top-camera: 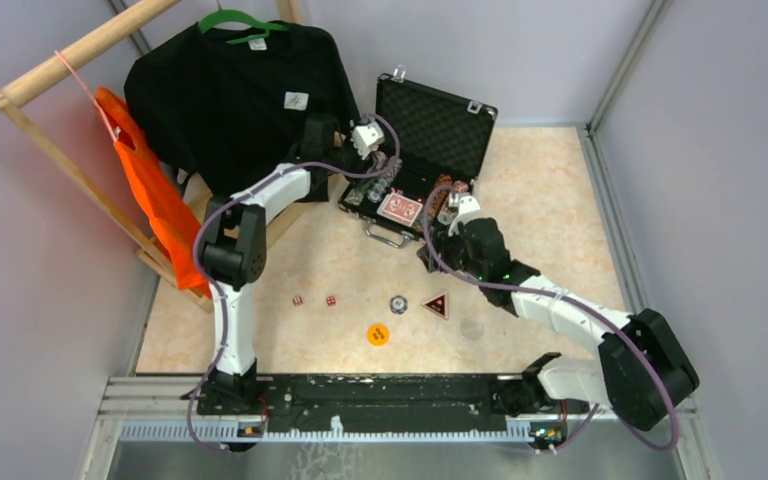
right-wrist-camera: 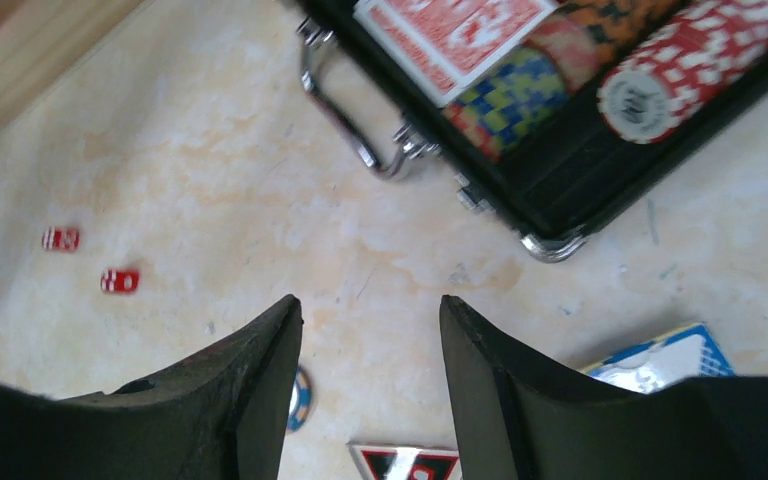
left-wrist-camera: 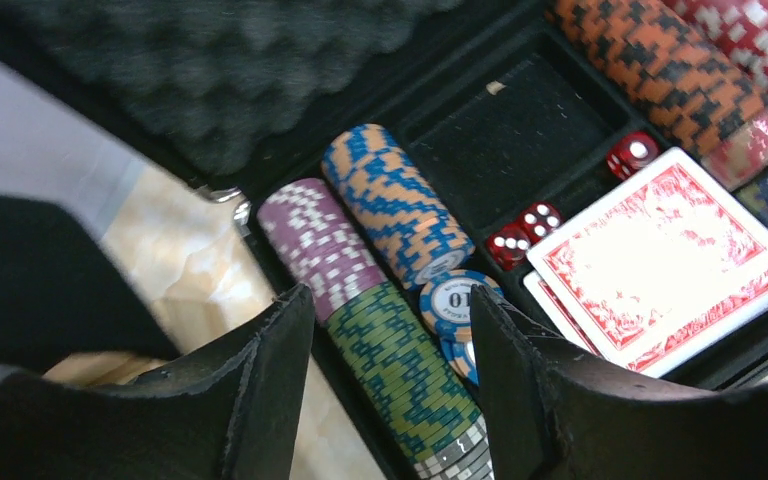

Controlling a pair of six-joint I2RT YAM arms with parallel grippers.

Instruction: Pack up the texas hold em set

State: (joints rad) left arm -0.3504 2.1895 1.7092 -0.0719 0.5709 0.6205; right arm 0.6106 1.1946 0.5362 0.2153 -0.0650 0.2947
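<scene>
The case (top-camera: pixel 435 125) lies open on the tabletop (top-camera: pixel 560 200), ready for pieces. The left gripper (left-wrist-camera: pixel 390 300) hovers parted and empty over its chip rows (left-wrist-camera: pixel 400 210). The right gripper (right-wrist-camera: pixel 370 305), likewise parted and empty, hovers over the tabletop near the case.

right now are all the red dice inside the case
No, two red dice lie on the table, apart from the open case.
</scene>
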